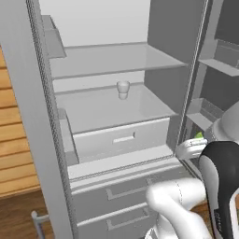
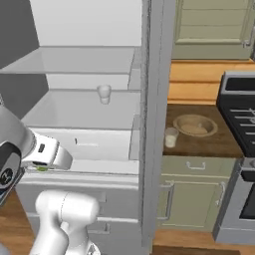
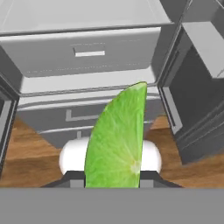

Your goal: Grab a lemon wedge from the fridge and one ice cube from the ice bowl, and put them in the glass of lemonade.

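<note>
My pincer [image 3: 114,175] pinches the lemon wedge [image 3: 116,140] in front of the open fridge [image 1: 116,140]. On the bench [image 2: 199,142] to the right, the glass of lemonade [image 2: 171,137] stands just beside the ice bowl [image 2: 194,125].

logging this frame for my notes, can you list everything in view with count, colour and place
bright green pointed lemon wedge: one, green, clamped in the pincer in front of the open fridge
tall grey metal fridge: one, grey with pale shelves, doors open, drawers below
small pale cup-shaped item: one, whitish, on the middle fridge shelf; what it is I cannot tell
round tan-brown wooden-looking ice bowl: one, tan, on the brown counter right of the fridge
small clear glass of lemonade: one, clear with pale liquid, on the counter left of the bowl
stove: one, dark top, right edge of the right base view
beige cabinets: several, under and above the counter
pincer: one, dark tips, shut on the wedge
</note>
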Tool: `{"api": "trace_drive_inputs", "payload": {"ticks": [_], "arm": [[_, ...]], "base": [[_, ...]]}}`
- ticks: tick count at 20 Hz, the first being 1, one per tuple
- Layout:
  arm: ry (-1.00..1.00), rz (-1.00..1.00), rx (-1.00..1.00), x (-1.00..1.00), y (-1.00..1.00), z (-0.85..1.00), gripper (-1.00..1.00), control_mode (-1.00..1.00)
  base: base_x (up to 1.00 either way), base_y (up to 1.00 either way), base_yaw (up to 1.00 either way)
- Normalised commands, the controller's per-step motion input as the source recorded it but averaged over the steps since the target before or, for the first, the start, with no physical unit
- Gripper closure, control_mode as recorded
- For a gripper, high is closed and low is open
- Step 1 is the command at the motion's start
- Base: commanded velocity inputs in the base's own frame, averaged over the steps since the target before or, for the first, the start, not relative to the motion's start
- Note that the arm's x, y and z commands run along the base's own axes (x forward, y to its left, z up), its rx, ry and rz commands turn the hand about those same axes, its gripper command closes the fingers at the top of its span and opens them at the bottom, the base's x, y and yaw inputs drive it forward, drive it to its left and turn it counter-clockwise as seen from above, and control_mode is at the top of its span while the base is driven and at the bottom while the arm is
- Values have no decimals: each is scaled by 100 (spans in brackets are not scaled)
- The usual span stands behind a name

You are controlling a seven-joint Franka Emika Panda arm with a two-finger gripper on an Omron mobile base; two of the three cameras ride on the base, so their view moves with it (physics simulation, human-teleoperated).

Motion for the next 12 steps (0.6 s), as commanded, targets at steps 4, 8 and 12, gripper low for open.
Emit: {"api": "trace_drive_inputs", "payload": {"ticks": [4,8,12], "arm": [[0,0,0,0,0,0,100,100],[0,0,0,0,0,0,100,100],[0,0,0,0,0,0,100,100]], "base": [[-100,-31,-47],[-82,-38,-50],[-12,-62,-56]]}}
